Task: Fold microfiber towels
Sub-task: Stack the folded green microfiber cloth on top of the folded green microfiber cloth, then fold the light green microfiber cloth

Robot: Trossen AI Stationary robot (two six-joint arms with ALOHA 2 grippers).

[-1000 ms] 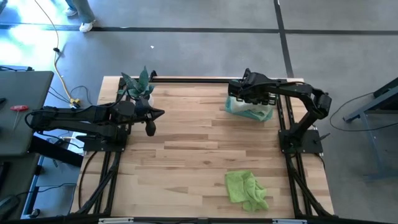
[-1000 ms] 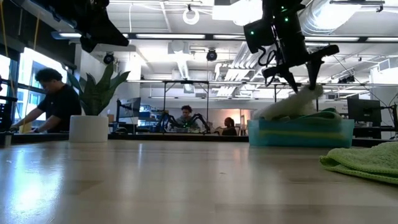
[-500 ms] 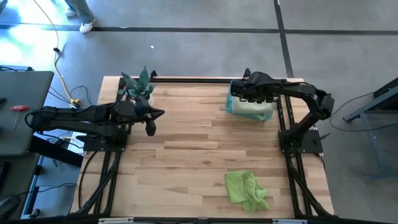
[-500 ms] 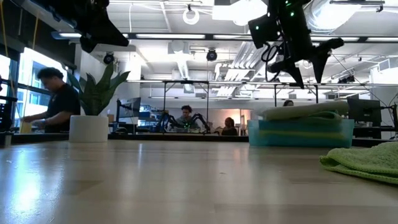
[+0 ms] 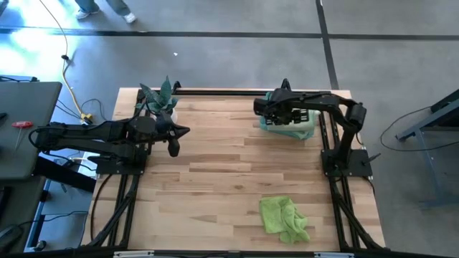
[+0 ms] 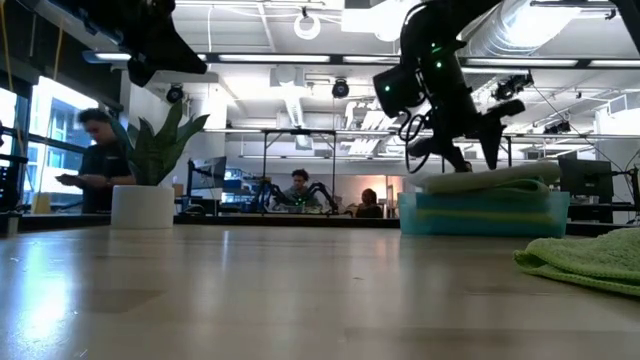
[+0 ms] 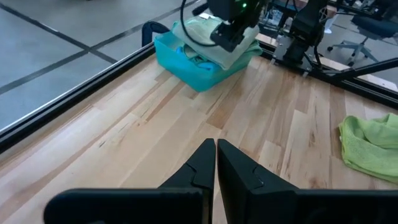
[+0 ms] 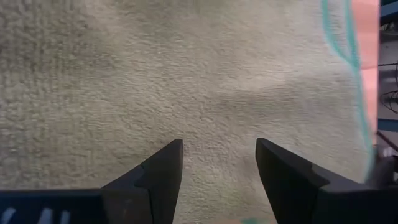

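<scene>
At the far left corner of the pale wood-plank table (image 5: pixel 215 165), a spiky green plant (image 5: pixel 159 95) stands in a smooth white cylindrical pot (image 6: pixel 142 206); only the low view shows the pot's shape. Just beside it the left gripper (image 5: pixel 174 147) hangs above bare planks, and the left wrist view shows its two dark wedge-shaped fingers (image 7: pixel 200 167) pressed together with only a thin seam between them. Toward the right, near the front edge, a lime green microfiber towel (image 5: pixel 284 218) lies crumpled in a loose, lumpy heap, its napped surface visible at the low view's right margin. At the far right corner sits a teal rectangular bin (image 6: pixel 482 213) holding folded towels, topped by a pale sage green towel (image 6: pixel 490 178) that rises above the rim. The right gripper (image 5: pixel 261 109) is over the bin's middle; the low view places it just above the folded stack. The right wrist view alone shows that gripper's fingers (image 8: pixel 159 174) spread apart with nothing between them, directly over the sage towel's fine, even pile and its teal stitched border. People stand or sit in the room beyond the table, visible in the low view.
</scene>
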